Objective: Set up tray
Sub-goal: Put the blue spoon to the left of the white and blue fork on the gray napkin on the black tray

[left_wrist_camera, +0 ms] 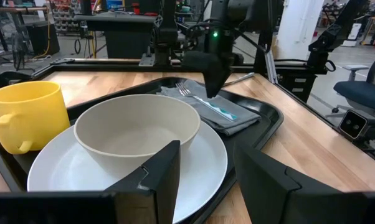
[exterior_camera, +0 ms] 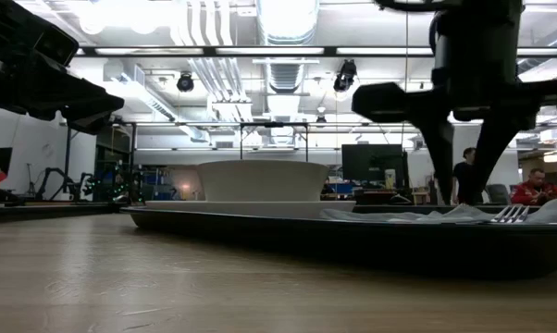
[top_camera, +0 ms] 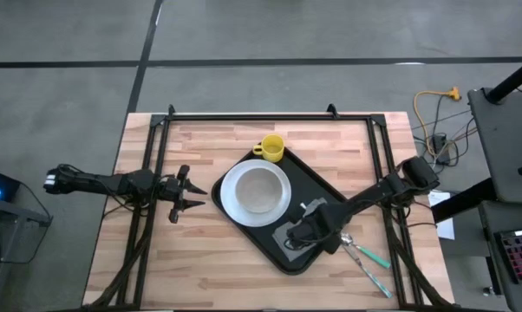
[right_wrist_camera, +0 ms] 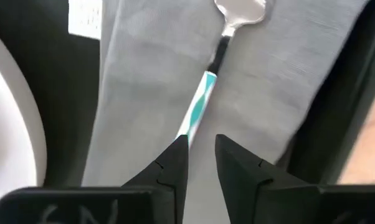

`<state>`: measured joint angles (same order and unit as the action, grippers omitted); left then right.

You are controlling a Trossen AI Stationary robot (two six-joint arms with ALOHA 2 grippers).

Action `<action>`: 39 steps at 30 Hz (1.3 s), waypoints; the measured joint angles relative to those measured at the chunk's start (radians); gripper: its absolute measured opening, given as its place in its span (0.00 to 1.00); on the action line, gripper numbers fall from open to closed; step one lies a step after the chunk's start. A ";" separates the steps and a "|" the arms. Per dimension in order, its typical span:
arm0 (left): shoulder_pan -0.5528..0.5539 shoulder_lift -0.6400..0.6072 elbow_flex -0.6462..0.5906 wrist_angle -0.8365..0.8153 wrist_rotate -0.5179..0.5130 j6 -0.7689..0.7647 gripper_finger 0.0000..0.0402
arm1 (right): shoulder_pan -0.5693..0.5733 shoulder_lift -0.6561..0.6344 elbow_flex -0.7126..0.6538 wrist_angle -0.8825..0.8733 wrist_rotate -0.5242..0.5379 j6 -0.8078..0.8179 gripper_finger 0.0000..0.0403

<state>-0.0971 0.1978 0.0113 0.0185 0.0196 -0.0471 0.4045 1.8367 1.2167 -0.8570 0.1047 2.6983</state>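
1. Black tray (top_camera: 330,192) set at an angle on the wooden table (top_camera: 209,269), right of centre.
2. On the tray: white plate (top_camera: 231,204) carrying a cream bowl (top_camera: 259,188); yellow mug (top_camera: 272,148) at the far corner, just beside the plate.
3. Grey napkin (right_wrist_camera: 144,81) laid on the tray's near end, with a teal-handled fork (right_wrist_camera: 213,65) resting on top.
4. Right gripper (right_wrist_camera: 202,149) poised directly above the fork handle, fingers parted by a narrow gap, handle end just beside the tips; nothing clamped.
5. Two more teal-handled utensils (top_camera: 365,257) lying on bare wood just off the tray's right edge, near the right arm.
6. Left gripper (top_camera: 188,194) waiting over the table to the left of the tray, jaws partly open, empty, pointed toward the plate and bowl.
7. From table height, people visible far behind the tray, well apart from the arms.
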 joint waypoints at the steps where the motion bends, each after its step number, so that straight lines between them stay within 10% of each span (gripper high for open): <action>1: 0.000 0.000 0.000 0.000 0.000 0.000 0.34 | 0.005 -0.005 0.000 0.000 0.000 -0.005 0.18; 12: 0.000 0.000 0.000 0.000 0.000 0.000 0.34 | 0.090 -0.048 -0.002 -0.006 0.002 -0.057 0.16; 20: 0.000 0.000 0.000 0.000 0.000 0.000 0.34 | 0.128 -0.119 -0.048 -0.016 0.002 -0.519 0.16; 39: 0.000 0.022 0.000 0.000 0.000 0.000 0.34 | 0.187 -0.424 -0.357 0.113 0.000 -0.528 0.14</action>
<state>-0.0971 0.2197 0.0113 0.0181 0.0193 -0.0471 0.5919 1.4125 0.8599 -0.7443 0.1047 2.1708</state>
